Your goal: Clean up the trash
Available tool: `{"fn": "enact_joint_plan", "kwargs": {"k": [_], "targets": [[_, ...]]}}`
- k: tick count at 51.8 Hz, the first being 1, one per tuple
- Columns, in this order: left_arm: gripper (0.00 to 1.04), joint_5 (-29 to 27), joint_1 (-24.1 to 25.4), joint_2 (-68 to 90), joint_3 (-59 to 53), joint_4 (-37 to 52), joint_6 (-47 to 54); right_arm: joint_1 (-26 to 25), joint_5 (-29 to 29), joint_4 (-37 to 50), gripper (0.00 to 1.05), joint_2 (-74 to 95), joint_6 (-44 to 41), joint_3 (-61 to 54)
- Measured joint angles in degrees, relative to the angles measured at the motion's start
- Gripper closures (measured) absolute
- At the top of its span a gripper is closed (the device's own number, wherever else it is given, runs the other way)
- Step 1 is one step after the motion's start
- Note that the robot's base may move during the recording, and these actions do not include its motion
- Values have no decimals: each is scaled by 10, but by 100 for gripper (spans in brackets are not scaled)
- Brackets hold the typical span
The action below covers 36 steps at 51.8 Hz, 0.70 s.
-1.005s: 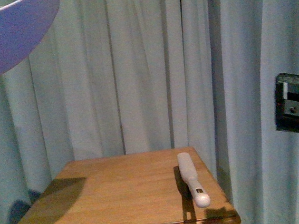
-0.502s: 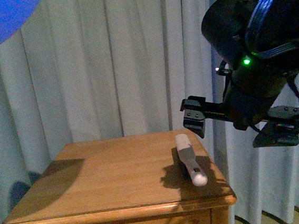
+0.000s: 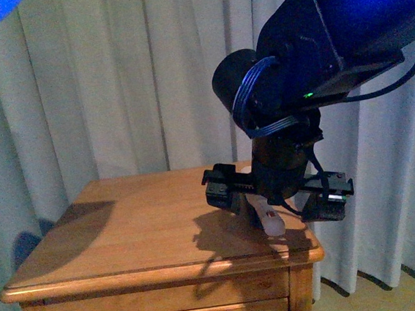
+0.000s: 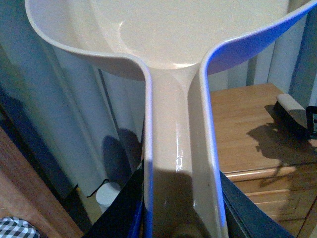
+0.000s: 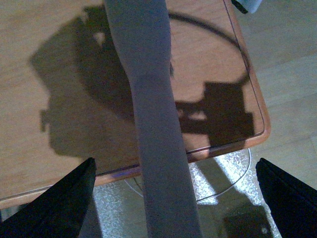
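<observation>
The right pincer [image 3: 274,197] hangs wide open astride the brush [image 3: 271,224], which lies toward 4 o'clock on the worktop [image 3: 126,229]. It should drop squarely and close on the handle's middle. The left pincer [image 4: 181,220] grips the scoop [image 4: 188,29], raised at 11 o'clock. The trash shows in no view. The curtain [image 3: 112,84] hangs close behind at 12 o'clock.

All views share the table [image 3: 127,237]: front head-on, right wrist straight down close, left wrist obliquely.
</observation>
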Motion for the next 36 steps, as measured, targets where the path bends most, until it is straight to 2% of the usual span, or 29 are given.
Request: {"fn": "enact_joint_plan", "kwargs": {"k": [27, 36], "targets": [[77, 0, 0, 0, 0, 0, 0, 0, 5, 7, 7, 43, 4, 26], [77, 0, 0, 0, 0, 0, 0, 0, 7, 7, 32, 44, 4, 28]]}}
